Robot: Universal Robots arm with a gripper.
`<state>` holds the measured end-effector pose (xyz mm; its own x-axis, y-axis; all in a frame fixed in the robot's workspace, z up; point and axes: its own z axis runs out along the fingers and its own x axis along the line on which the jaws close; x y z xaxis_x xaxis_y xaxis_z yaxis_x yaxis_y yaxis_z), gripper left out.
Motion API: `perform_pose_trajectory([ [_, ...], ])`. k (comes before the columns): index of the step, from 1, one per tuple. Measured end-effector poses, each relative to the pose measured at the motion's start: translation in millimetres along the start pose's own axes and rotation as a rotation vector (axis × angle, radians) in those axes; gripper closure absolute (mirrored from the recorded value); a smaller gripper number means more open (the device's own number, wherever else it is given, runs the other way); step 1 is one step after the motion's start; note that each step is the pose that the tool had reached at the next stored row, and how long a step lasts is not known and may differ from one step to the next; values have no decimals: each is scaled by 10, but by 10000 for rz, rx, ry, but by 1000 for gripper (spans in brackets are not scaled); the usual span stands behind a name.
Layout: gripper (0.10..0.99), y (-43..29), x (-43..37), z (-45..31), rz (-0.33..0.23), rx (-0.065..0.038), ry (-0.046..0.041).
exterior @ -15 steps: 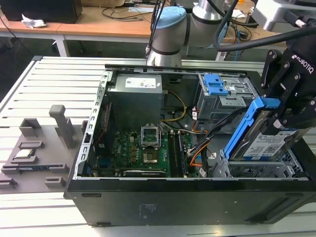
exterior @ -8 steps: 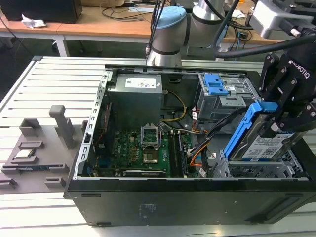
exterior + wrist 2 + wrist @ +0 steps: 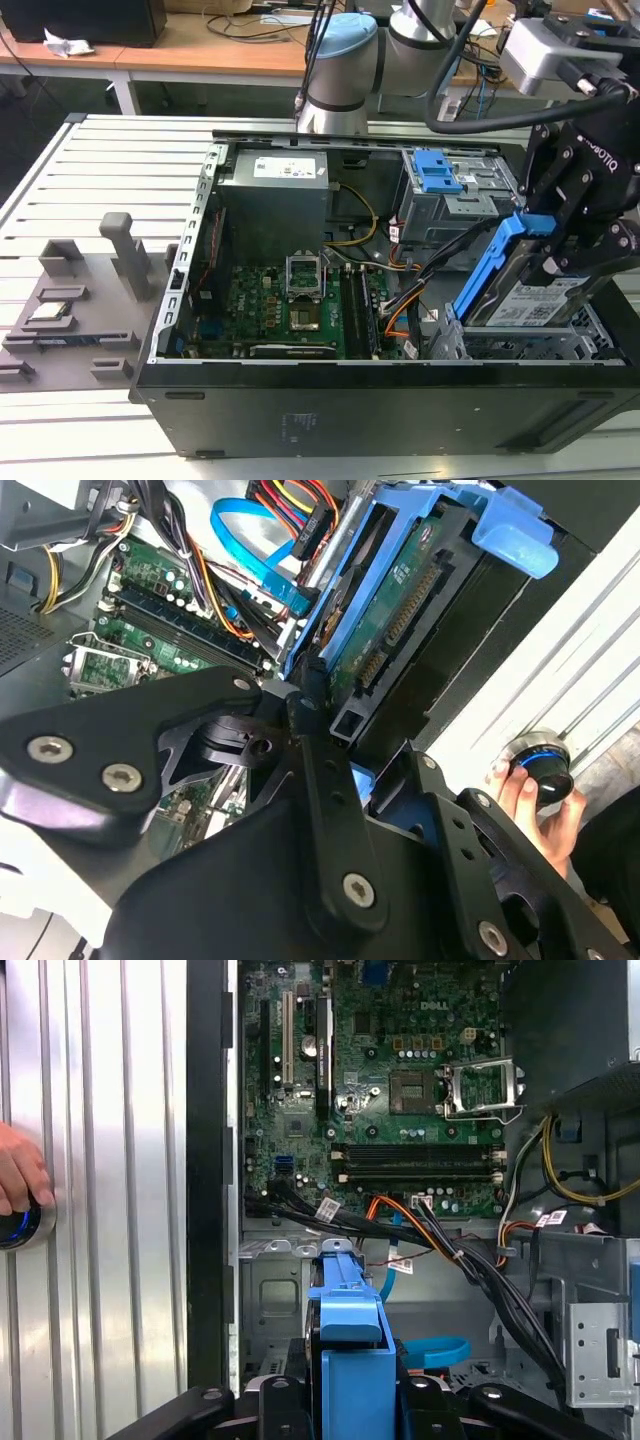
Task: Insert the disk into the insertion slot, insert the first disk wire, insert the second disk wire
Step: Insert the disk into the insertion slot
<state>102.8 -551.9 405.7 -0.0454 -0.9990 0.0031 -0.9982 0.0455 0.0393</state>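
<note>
The black gripper clamps the silver, blue-framed hard disk, tilted over the perforated grey insertion slot.

Disk look: the disk is showing a silver body and a white-and-blue label, framed by a bright blue carrier.
Disk pose: it is tilting, blue end raised, lower end dipping toward the bay, with the gripper clamping it.
Slot: the insertion slot, silver-grey perforated metal, is sitting low at the exterior view's right.
Seating: the disk is apparently resting only partway in.
</note>
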Motion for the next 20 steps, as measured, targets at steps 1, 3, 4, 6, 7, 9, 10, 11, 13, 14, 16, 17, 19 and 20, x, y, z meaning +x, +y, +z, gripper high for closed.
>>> perform_pose_trajectory([
  [1,722,0,0,9,0,0,0],
  [3,722,-1,0,19,0,0,2],
  [4,722,-1,0,32,0,0,0],
  [6,722,-2,0,60,0,0,3],
  [7,722,-2,0,62,0,0,3],
  [9,722,-2,0,64,0,0,2],
  [10,710,-2,0,65,0,-1,2],
  [11,647,-2,0,66,0,0,3],
  [13,647,-3,0,66,0,0,2],
  [14,647,-2,0,66,0,0,0],
  [16,851,-2,0,66,0,0,1],
  [17,851,-2,0,66,0,0,0],
  [19,973,-2,0,66,0,-1,0],
  [20,980,-2,0,65,0,0,1],
])
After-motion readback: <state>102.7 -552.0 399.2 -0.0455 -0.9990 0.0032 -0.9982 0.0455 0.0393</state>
